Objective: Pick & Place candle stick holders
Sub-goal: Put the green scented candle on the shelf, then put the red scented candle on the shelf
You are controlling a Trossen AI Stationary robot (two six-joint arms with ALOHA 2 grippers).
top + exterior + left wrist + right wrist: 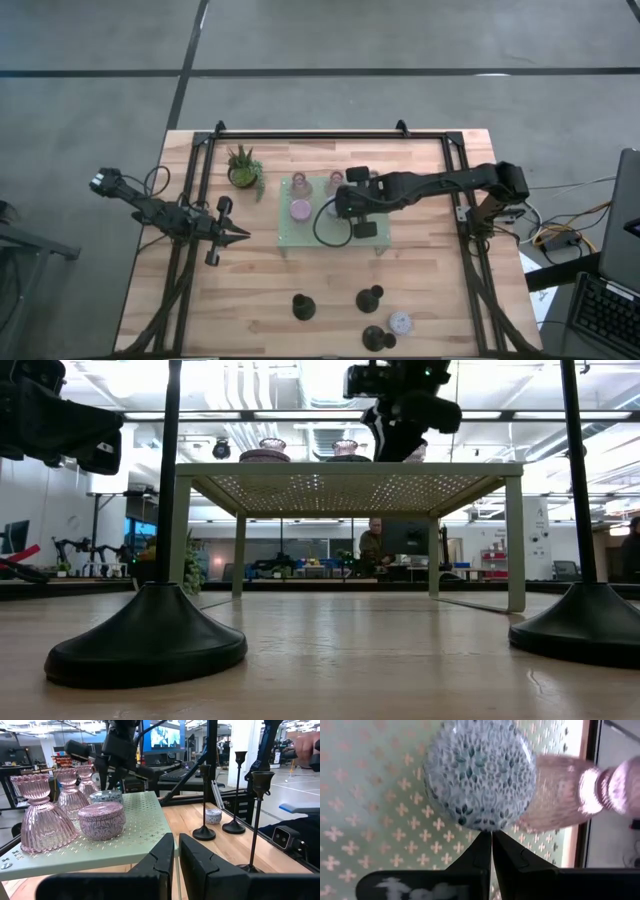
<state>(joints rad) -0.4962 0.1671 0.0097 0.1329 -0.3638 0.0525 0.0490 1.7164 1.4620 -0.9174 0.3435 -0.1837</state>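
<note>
Over the tray, right gripper closed, blue-grey holder beneath

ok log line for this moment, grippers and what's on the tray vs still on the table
left gripper: shut, idle beside tray | right gripper: shut, above blue-grey holder on tray | black holders: on table

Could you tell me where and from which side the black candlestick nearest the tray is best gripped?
I would grip the black candlestick nearest the tray on its thin stem, roughly midway between cup and base, fingers closing level from the side. It stands upright; the stem is narrow, while the round base is wide and flat on the table. The side facing the pale green tray looks free; two other black holders stand beyond it.
</note>
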